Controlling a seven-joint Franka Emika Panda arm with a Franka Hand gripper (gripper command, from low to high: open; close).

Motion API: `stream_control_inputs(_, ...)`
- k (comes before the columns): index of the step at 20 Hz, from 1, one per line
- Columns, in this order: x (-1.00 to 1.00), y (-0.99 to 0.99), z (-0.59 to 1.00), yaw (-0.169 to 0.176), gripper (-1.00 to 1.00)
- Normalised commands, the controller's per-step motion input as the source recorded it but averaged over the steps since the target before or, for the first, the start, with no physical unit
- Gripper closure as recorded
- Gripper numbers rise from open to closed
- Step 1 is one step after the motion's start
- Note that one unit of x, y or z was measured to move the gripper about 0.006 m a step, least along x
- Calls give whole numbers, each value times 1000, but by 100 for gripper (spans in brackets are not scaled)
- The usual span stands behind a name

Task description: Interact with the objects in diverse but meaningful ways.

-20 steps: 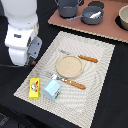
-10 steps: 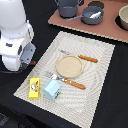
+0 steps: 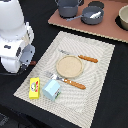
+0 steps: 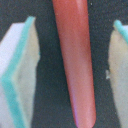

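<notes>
In the wrist view a reddish-brown handle (image 4: 74, 60) runs lengthwise between my two teal-edged fingers (image 4: 20, 80), with dark gaps on both sides. My gripper (image 4: 70, 65) is open around it, not touching. In the exterior view my arm (image 3: 15, 42) stands at the left over the black table. Only the tip of the handle (image 3: 33, 63) pokes out beneath it; the pan itself is hidden. A yellow box (image 3: 34, 88) and a pale blue carton (image 3: 51, 89) stand on the striped placemat (image 3: 100, 75).
A round wooden plate (image 3: 69, 66) lies mid-mat between a fork (image 3: 67, 80) and a knife (image 3: 81, 57), both orange-handled. At the back a brown tray (image 3: 107, 27) holds a dark pot (image 3: 68, 7), a grey bowl (image 3: 92, 14) and another bowl (image 3: 123, 17).
My arm has shifted toward the exterior view's left and lower, settling over the handle beside the mat. The items on the mat have not moved.
</notes>
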Motion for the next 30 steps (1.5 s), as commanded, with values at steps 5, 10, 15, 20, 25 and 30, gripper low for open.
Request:
stream_control_inputs(5,7,0,-685,88,100)
stream_control_inputs(10,10,-31,-586,74,100)
stream_control_inputs(15,5,-22,140,57,100)
stream_control_inputs(20,-7,-114,587,29,-100)
stream_control_inputs(25,-13,-135,764,16,-100)
stream_control_inputs(30,-43,-39,331,30,-100)
